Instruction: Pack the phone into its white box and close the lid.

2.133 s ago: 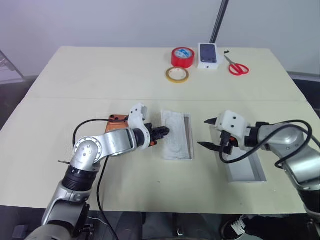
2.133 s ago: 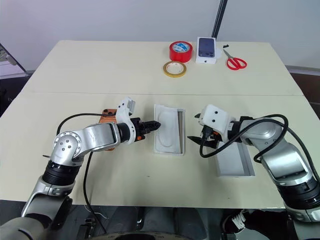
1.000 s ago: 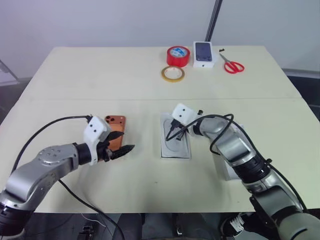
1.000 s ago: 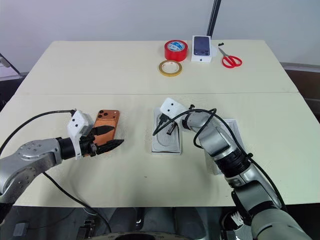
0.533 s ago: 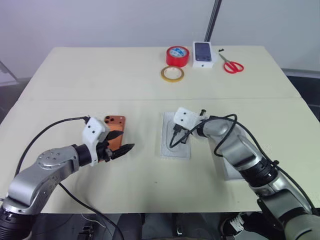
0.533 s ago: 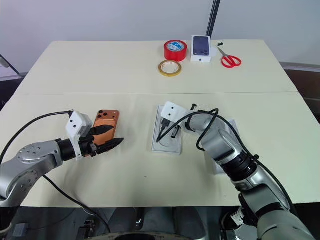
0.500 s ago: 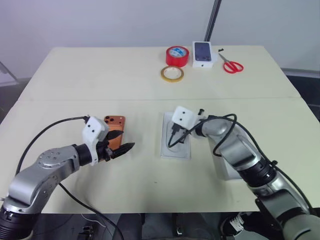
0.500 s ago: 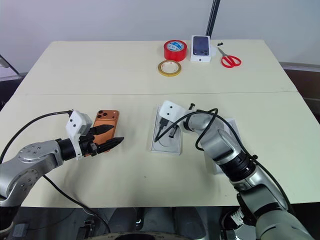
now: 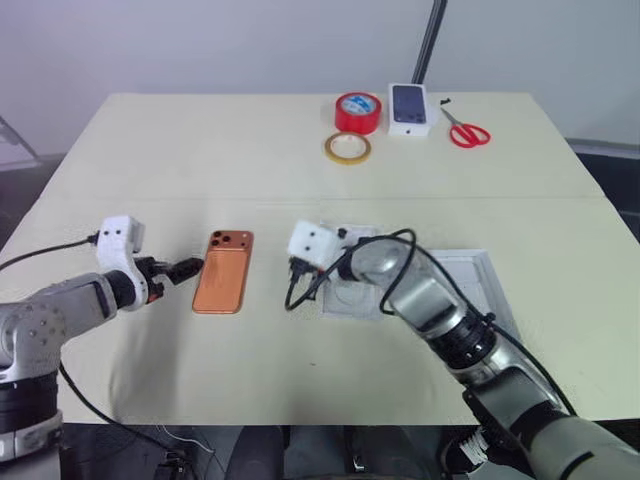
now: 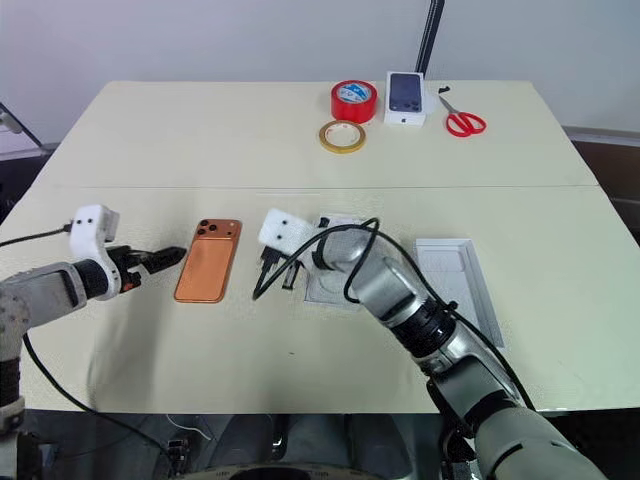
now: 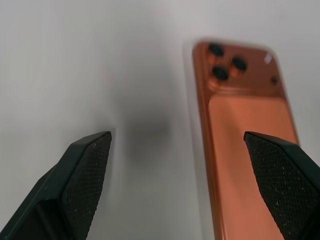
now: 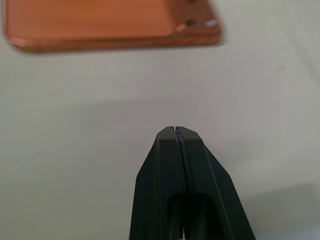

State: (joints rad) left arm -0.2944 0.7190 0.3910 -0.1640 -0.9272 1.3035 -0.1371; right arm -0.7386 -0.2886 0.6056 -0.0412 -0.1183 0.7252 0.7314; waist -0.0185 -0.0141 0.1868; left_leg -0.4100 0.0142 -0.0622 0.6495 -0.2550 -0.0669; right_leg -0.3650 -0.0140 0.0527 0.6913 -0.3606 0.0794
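Observation:
The copper-orange phone [image 9: 222, 284] lies flat on the table, back up, its camera block at the far end. My left gripper [image 9: 188, 267] hovers just to its left, open; in the left wrist view the phone [image 11: 250, 135] lies between the spread fingers, toward one of them. My right gripper [image 9: 293, 298] is shut and empty just right of the phone [image 12: 100, 22]. A white piece with an oval recess [image 9: 352, 298] lies partly under my right arm; I cannot tell whether the white box is beneath it. The lid [image 10: 455, 280] lies open side up further right.
Along the table's far edge stand a red tape roll [image 9: 361, 111], a yellow tape ring [image 9: 348, 148], a small white box picturing a dark phone [image 9: 410, 108] and red scissors [image 9: 468, 132]. A black cable loops around each arm.
My left gripper has drawn back to the left off the phone and opened wider. My right gripper, now shut, has swung left off the white piece toward the phone.

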